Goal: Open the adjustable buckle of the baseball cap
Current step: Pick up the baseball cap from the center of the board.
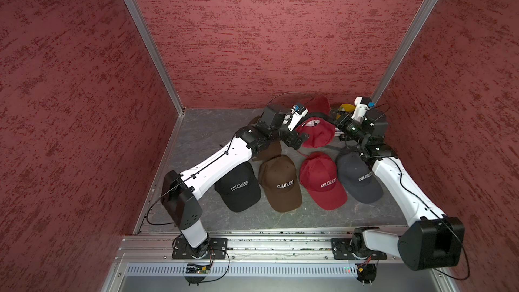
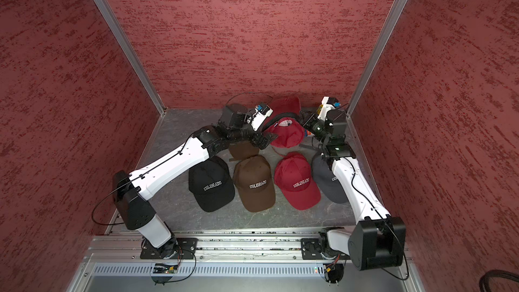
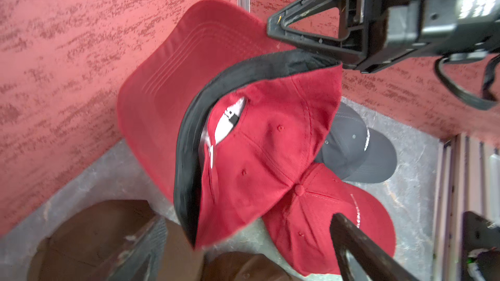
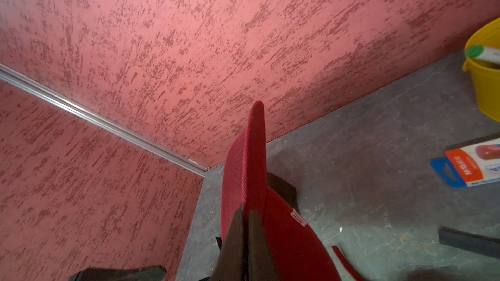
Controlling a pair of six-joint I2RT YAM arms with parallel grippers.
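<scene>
Both top views first. At the back of the booth, up off the mottled grey tabletop: a red cotton baseball cap, brim toward the back wall. Pinched at its rim by the right gripper, jaws shut on it. Just beside the crown on the other side, the left gripper, jaws wide apart, gripping nothing. Touching the fabric or not, cannot tell from here. Laid out in a row on the table nearer the arm bases: a black COLORADO cap, a brown COLORADO cap, a second red COLORADO cap and a dark grey COLORADO cap. Tucked under the left forearm, another brown cap.

Over to the left wrist. Filling the frame, the held cap: flat red brim against the wall, black sweatband curving round the opening, white label inside. Clamped by the right gripper where brim meets band. At the frame edge, the left arm's own dark fingers, spread wide to either side.

Now the right wrist. Brim seen edge-on, squeezed flat between two dark fingers. Beyond, on the table: a yellow plastic bucket with a green-capped white tube in it, and a blue-and-orange carded pack. Near the frame edge, a thin red strap; whose, cannot tell. Buckle itself not made out in any view.
</scene>
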